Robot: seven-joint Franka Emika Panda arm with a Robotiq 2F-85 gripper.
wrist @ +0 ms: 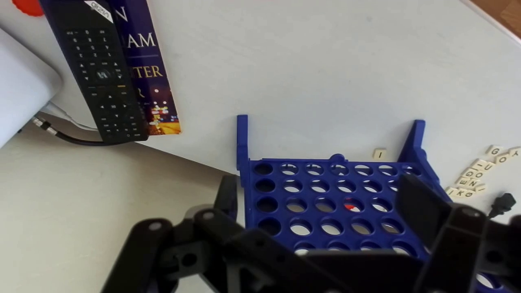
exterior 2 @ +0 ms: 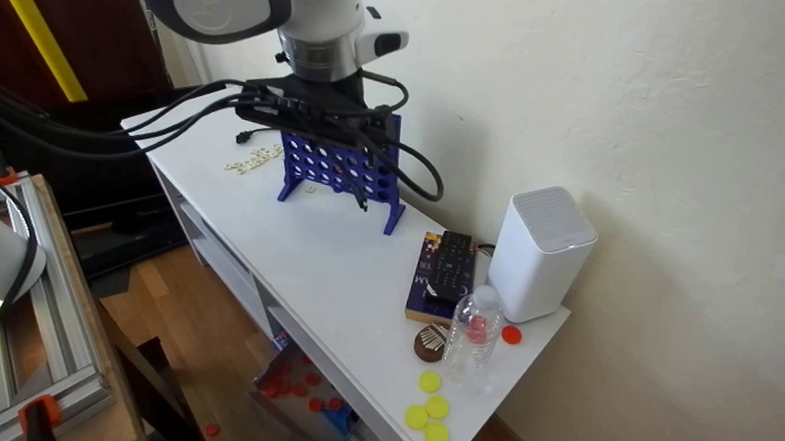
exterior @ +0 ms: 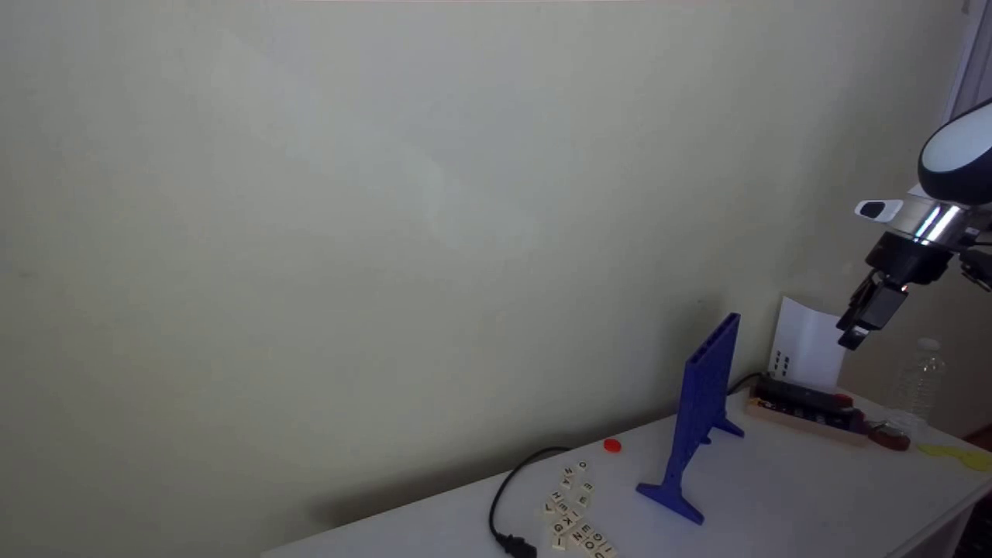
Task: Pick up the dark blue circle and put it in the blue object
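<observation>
Upright on a long white tabletop [exterior 2: 323, 264]: bright blue plastic stand [exterior: 705, 387], thin, pierced by rows of round openings, on flat splayed feet. Set in the endmost column of openings, at left in the wrist view: four nearly black, dark blue circles [wrist: 267, 204]; impossible to single out the one named in the task. Raised above the tabletop and apart from the stand, seen in an exterior view: black two-fingered gripper [exterior: 852, 339], fingers [wrist: 226, 199] spread wide apart in the wrist view. To one side of the stand: flat round red disc [exterior: 612, 446], scattered cream-coloured square letter tiles [exterior: 568, 521], black cable plug [exterior: 518, 546]. To the other side: long black remote control [wrist: 97, 73] lying on a dark blue book [wrist: 142, 61]; near these, tall white box [exterior 2: 539, 263] with rounded edges, clear plastic bottle [exterior 2: 470, 347], brown round object [exterior 2: 428, 346] with metal tines, second red disc [exterior 2: 511, 335], four flat yellow discs [exterior 2: 437, 406].
</observation>
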